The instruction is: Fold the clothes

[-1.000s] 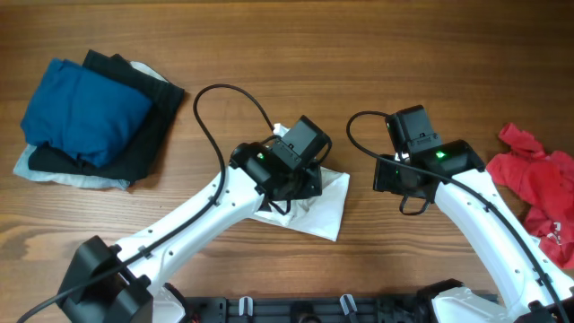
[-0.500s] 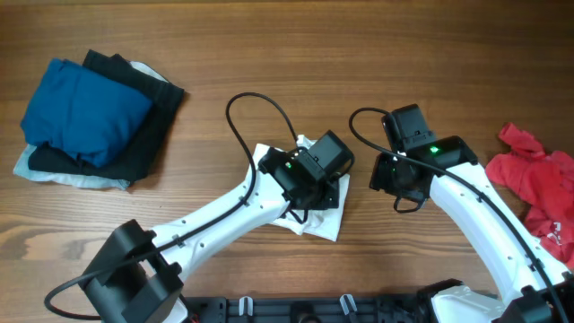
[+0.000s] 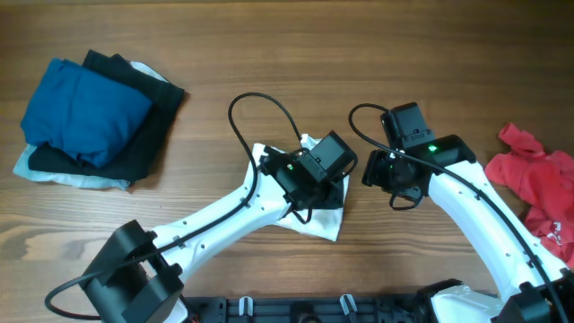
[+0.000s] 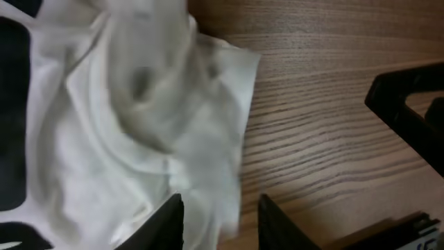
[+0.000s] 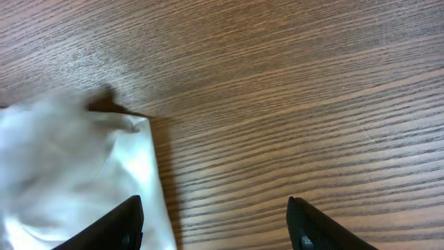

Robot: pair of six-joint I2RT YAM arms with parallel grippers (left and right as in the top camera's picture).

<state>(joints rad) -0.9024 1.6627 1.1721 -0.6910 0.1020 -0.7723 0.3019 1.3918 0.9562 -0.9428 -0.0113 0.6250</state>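
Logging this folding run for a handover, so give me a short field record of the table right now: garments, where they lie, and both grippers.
white shirt: crumpled, centre of table
folded stack: blue over black over pale, far left
red garment: unfolded, right edge
left gripper: straddles shirt edge, grip unclear
right gripper: open, over bare table beside shirt

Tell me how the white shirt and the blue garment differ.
The white shirt lies crumpled mid-table, partly hidden under the left arm; the blue garment sits neatly folded at far left, fully visible. The white shirt lies directly on the table; the blue garment tops a stack. Both are soft fabric.
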